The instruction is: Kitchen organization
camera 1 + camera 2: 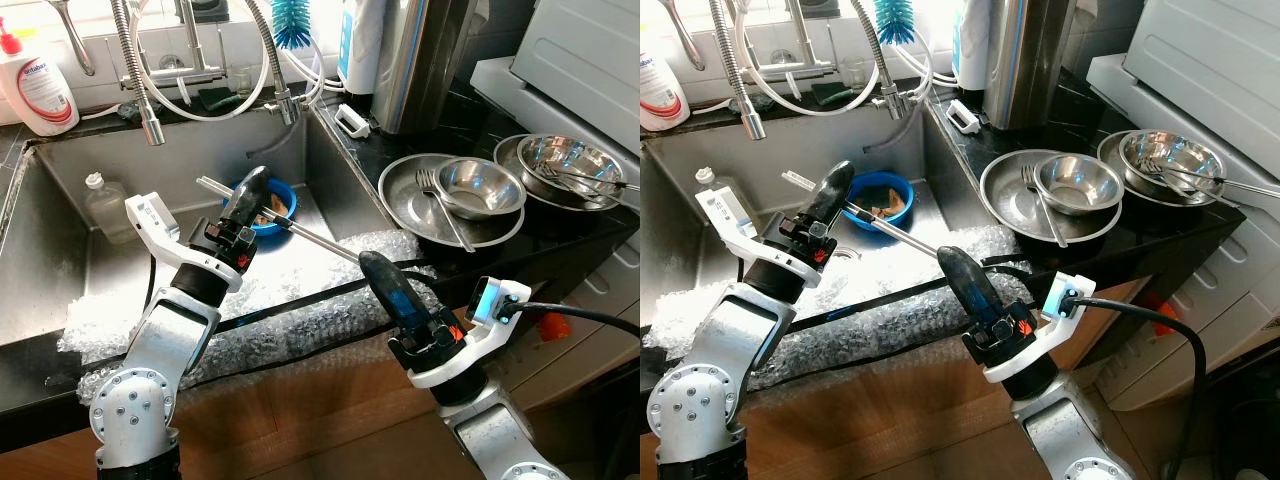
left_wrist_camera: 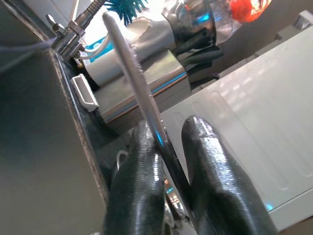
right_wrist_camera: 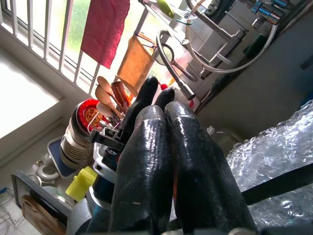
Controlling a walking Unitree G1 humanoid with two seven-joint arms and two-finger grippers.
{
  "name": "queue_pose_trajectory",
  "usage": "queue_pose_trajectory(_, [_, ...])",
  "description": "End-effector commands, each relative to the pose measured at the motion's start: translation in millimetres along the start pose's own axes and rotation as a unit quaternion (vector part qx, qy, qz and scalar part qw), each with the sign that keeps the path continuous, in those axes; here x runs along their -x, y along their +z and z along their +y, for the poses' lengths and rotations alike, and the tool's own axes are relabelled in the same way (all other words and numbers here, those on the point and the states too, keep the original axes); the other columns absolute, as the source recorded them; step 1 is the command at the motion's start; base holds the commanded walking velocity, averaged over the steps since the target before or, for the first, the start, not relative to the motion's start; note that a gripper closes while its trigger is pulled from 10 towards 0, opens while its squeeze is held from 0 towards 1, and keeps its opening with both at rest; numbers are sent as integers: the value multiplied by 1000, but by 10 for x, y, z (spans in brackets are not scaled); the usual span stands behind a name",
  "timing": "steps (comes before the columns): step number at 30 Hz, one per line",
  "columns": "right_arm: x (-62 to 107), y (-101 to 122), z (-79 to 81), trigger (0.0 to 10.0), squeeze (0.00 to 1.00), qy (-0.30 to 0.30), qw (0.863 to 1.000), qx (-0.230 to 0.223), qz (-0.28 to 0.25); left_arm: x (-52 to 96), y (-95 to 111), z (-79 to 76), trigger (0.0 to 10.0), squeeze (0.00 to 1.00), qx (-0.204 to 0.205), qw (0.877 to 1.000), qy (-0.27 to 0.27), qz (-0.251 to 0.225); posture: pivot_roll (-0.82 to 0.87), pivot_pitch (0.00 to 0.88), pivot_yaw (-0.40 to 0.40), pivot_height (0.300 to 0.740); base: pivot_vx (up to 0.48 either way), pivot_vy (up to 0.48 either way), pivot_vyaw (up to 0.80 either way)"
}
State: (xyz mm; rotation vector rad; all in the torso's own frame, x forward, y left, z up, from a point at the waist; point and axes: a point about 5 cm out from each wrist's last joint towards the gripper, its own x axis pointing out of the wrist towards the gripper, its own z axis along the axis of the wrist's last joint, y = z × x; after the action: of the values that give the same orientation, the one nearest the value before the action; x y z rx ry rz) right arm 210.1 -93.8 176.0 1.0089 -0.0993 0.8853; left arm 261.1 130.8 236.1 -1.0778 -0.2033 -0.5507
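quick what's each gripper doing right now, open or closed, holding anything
Left gripper: closed on metal chopsticks, above the sink.
Right gripper: closed, holding the other end of the chopsticks, over the bubble wrap.

I see black fingers (image 1: pixel 250 195) gripping silver chopsticks (image 1: pixel 300 232) above a blue bowl (image 1: pixel 268 212) in a grey steel sink (image 1: pixel 60 230); clear bubble wrap (image 1: pixel 300 280), silver plates (image 1: pixel 410 200) on black counter (image 1: pixel 590 235), a turquoise brush (image 1: pixel 292 22).

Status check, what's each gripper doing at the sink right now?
Left gripper shut on metal chopsticks above sink. Right gripper shut, holding the chopsticks' other end, over bubble wrap. Blue bowl beneath chopsticks.
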Motion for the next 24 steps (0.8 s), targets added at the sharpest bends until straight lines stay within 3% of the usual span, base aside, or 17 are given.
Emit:
queue_pose_trajectory(1, [-13, 41, 60, 10000, 0, 11, 1000, 13, -7, 6, 18, 30, 0, 0, 3, 1000, 14, -2, 6, 124, -13, 740, 0, 0, 0])
queue_pose_trajectory(5, [-12, 41, 51, 10000, 0, 8, 1000, 15, -7, 4, 39, 27, 0, 0, 17, 1000, 15, -8, 6, 124, -13, 740, 0, 0, 0])
queue_pose_trajectory(8, [-13, 42, 43, 10000, 0, 5, 1000, 17, -8, -17, 118, 16, 0, 0, 52, 998, 18, -37, 6, 126, -12, 740, 0, 0, 0])
queue_pose_trajectory(9, [-13, 41, 40, 10000, 341, 5, 1000, 17, -8, -21, 141, 16, 0, 0, 58, 997, 18, -43, 7, 125, -13, 740, 0, 0, 0])
queue_pose_trajectory(10, [-14, 42, 36, 10000, 1000, 3, 1000, 19, -7, -25, 165, 14, 0, 0, 62, 997, 19, -50, 7, 125, -12, 740, 0, 0, 0])
queue_pose_trajectory(16, [-17, 39, 25, 10000, 1000, 1, 1000, 23, -7, -34, 277, 7, 0, 0, 73, 994, 26, -81, 7, 125, -12, 740, 0, 0, 0])
queue_pose_trajectory(21, [-13, 34, 19, 10000, 1000, -2, 1000, 25, -6, -61, 509, 27, 0, 0, 82, 983, 46, -155, 5, 122, -11, 740, 0, 0, 0])
queue_pose_trajectory(23, [-8, 33, 17, 10000, 1000, -3, 1000, 27, -6, -66, 654, 52, 0, 0, 76, 974, 68, -200, 2, 122, -10, 740, 0, 0, 0])
queue_pose_trajectory(24, [-6, 34, 11, 10000, 1000, -7, 1000, 29, -6, -61, 794, 85, 0, 0, 54, 964, 99, -243, 4, 121, -9, 740, 0, 0, 0])
